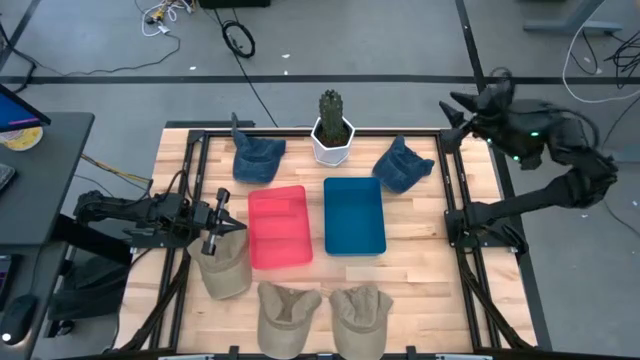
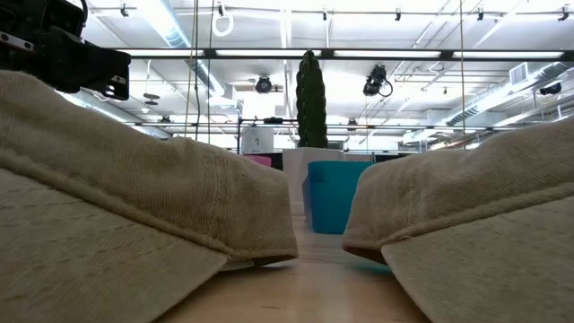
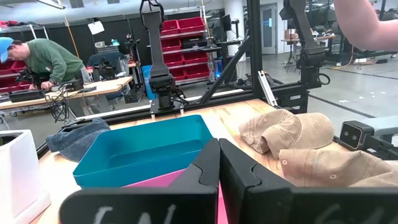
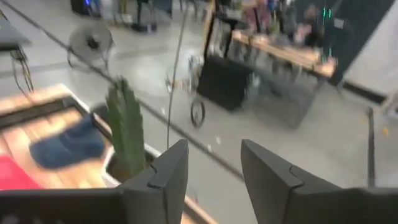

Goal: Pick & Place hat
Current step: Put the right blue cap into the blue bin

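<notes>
While no hat sits in either bin yet, task looks barely begun. Left gripper (image 1: 222,222) at table's left edge, hovering over tan hat (image 1: 224,270) near front-left corner; fingers (image 3: 205,171) pressed together in left wrist view, clenched on nothing. Unclear from above whether touching the hat. Right gripper (image 1: 452,118) raised beyond back-right corner, off the table, fingers (image 4: 168,171) spread, released, holding nothing.

Red bin (image 1: 278,226) and blue bin (image 1: 354,214) side by side mid-table, both bare inside. Two more tan hats (image 1: 288,312) (image 1: 360,312) along front edge, filling the low view. Two blue hats (image 1: 256,158) (image 1: 402,166) near back edge, flanking potted cactus (image 1: 332,128). All five hats lying on wood, none lifted.

Judged stage: right gripper's approach to back-right blue hat. Left to do: descend, pinch crown or brim, lift, carry to a bin, release. Likely colour sorting, but not certain from task line. Person in green at bench beyond table, well apart.
</notes>
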